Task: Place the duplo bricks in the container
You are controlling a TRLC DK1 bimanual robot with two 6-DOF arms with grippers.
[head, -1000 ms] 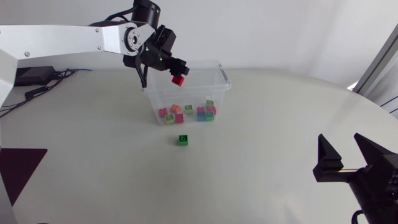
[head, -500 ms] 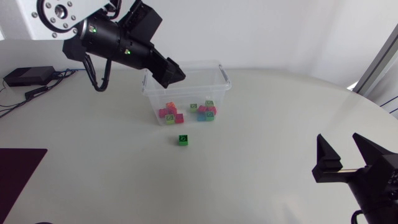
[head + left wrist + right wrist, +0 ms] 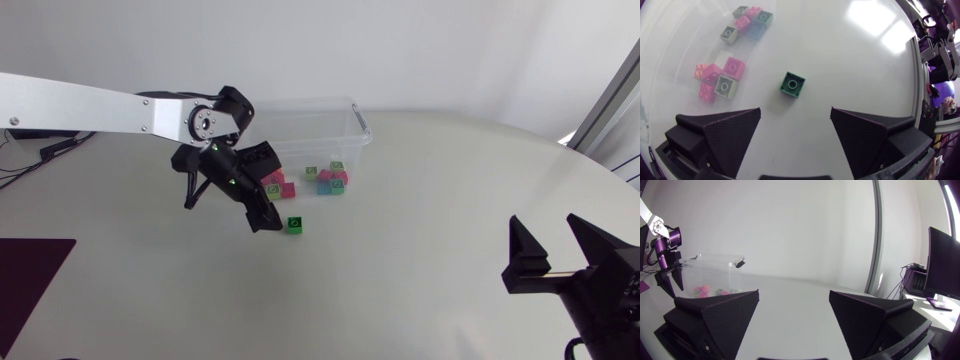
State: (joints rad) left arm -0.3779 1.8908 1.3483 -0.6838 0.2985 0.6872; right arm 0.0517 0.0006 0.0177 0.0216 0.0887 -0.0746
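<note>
Bricks (image 3: 325,180) of pink, orange and teal plastic already lie in the clear plastic container (image 3: 345,115) at upper centre, leaving one green duplo brick (image 3: 792,85) on the tabletop (image 3: 400,260) just ahead of my left gripper (image 3: 795,110), open and empty.

The desk (image 3: 420,230) is being lit brightly and evenly from above, and only faint, soft-edged shadows are being cast on it. In the left wrist view, two white glare patches are being reflected off its surface beyond the brick (image 3: 792,85), well ahead of the end effector (image 3: 795,111).
</note>
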